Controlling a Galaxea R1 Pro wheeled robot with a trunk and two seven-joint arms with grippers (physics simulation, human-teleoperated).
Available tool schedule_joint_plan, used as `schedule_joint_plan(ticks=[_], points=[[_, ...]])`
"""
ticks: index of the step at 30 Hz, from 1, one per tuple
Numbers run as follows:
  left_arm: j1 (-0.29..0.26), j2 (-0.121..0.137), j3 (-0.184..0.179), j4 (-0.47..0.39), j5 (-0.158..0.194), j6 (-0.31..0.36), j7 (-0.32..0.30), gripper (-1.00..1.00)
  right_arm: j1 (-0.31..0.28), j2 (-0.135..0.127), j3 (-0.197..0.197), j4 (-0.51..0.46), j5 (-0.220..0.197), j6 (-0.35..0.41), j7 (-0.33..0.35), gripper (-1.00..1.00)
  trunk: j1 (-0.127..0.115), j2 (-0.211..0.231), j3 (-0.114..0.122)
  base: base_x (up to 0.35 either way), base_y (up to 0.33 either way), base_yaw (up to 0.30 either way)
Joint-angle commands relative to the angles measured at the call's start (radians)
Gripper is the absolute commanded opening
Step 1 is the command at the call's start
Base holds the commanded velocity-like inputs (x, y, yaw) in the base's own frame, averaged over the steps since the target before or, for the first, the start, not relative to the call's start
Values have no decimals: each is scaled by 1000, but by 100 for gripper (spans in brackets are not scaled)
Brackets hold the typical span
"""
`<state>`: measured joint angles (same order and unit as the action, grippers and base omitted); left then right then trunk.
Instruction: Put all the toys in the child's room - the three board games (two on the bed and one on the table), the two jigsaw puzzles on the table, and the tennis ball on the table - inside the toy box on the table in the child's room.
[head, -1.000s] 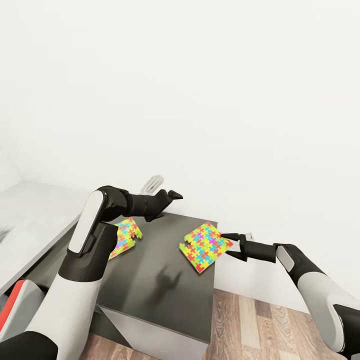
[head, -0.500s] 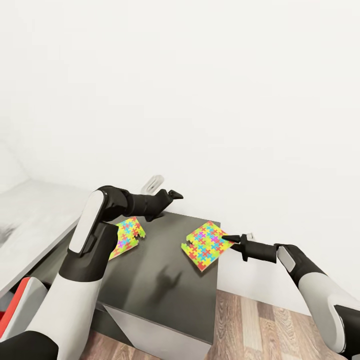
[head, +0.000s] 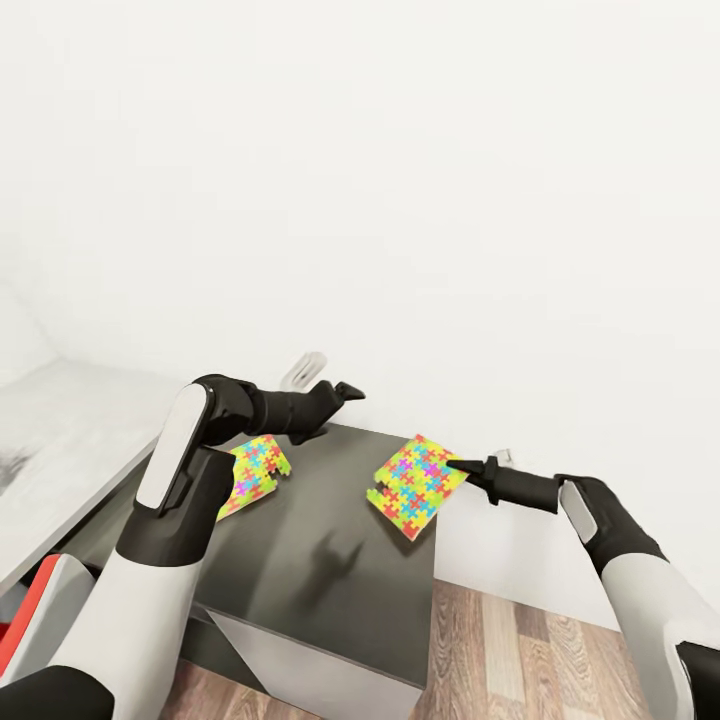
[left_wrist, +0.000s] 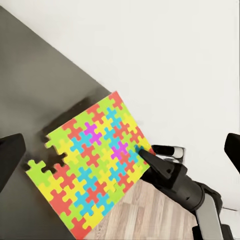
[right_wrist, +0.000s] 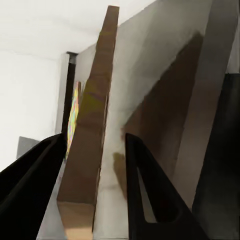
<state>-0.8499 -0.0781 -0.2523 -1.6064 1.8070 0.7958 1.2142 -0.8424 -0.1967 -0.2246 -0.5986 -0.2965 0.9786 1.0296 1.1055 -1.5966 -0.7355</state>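
The thin multicoloured jigsaw puzzle sheet (head: 418, 484) lay at the right edge of the dark grey table top (head: 320, 560), its outer edge overhanging toward the black right gripper (head: 462, 465). That gripper came in edge-on from the right — the right wrist view showed the sheet's brown rim between its two fingers, narrowly parted, and I could not tell whether they had closed on it. A second puzzle sheet (head: 252, 470) lay near the left arm; the left gripper (head: 350, 389) hovered above the table, spread wide and empty. The right arm was clearly the nearer one.
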Motion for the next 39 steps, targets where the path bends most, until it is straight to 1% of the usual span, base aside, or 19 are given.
schedule_joint_plan(ticks=[1, 3, 7, 10, 11, 12, 13, 16, 17, 20, 22, 24, 28, 30, 33, 34, 37, 38, 39], points=[[-1, -1, 1, -1, 8, 6, 8, 100, 9, 1, -1, -26, 8, 2, 4, -100, 0, 0, -1, 0, 0, 0], [-1, 1, 1, -2, 13, 10, 4, 100, 41, 2, 1, -110, 8, 7, 4, -100, 0, 0, -1, 0, 0, 0], [4, 11, 9, -2, 15, 15, 2, 100, 52, 3, 4, -140, 7, 9, 4, -100, 0, 0, -1, 0, 0, 0], [29, 17, 59, -2, 18, 18, 1, 100, 55, 3, 6, -152, 8, 9, 5, -100, 0, 0, -1, 0, 0, 0], [46, 20, 94, -3, 19, 25, -1, 100, 56, 3, 6, -164, 8, 9, 5, -100, 0, 0, -1, 0, 0, 0], [54, 20, 111, -3, 19, 28, -2, 100, 56, 2, 6, -174, 8, 9, 5, -100, 0, 0, -1, 0, 0, 0], [65, 22, 142, -3, 20, 33, -8, 100, 58, 2, 6, -200, 8, 9, 5, -100, 0, 0, -1, 0, 0, 0], [77, 23, 177, -3, 21, 39, -30, 100, 82, 2, 7, -267, 8, 9, 14, -100, 0, 0, -1, 0, 0, 0], [80, 22, 189, -3, 22, 42, -49, 100, 112, 2, 7, -343, 8, 9, 45, -100, 0, 0, -1, 0, 0, 0], [77, 21, 192, -3, 33, 44, -61, 100, 144, 1, 6, -434, 9, 9, 87, -100, 0, 0, -1, 0, 0, 0], [73, 19, 194, -3, 55, 44, -67, 100, 175, -1, 3, -518, 9, 10, 114, -100, 0, 0, -1, 0, 0, 0], [69, 18, 197, -3, 73, 44, -71, 100, 193, -5, 1, -587, 12, 45, 128, -100, 0, 0, -1, 0, 0, 0], [40, 21, 202, -3, 86, 45, -71, 100, 206, -14, 1, -703, 18, 69, 136, -100, 0, 0, -1, 0, 0, 0], [15, 23, 204, -3, 94, 45, -70, 100, 210, -31, 3, -767, 18, 69, 139, -100, 0, 0, -1, 0, 0, 50], [-33, 24, 219, -3, 162, 43, -61, 100, 214, -61, 5, -832, 14, 69, 141, -100, 0, 0, -3, 0, 0, 139], [-63, 24, 233, -3, 193, 42, -35, 100, 214, -70, 5, -853, 14, 69, 142, -100, 0, 0, -5, 0, 0, 144], [-95, 24, 243, -3, 214, 41, 15, 100, 213, -76, 8, -868, 12, 69, 142, -100, 0, 0, -9, 0, 0, 141], [-113, 22, 254, -3, 224, 29, 57, 100, 205, -79, 5, -885, 11, 69, 143, -100, 0, 0, -10, 0, 0, 221], [-114, 22, 258, -3, 225, 28, 59, 100, 204, -80, 5, -887, 11, 69, 144, -100, 0, 0, -11, 0, 0, 228]])
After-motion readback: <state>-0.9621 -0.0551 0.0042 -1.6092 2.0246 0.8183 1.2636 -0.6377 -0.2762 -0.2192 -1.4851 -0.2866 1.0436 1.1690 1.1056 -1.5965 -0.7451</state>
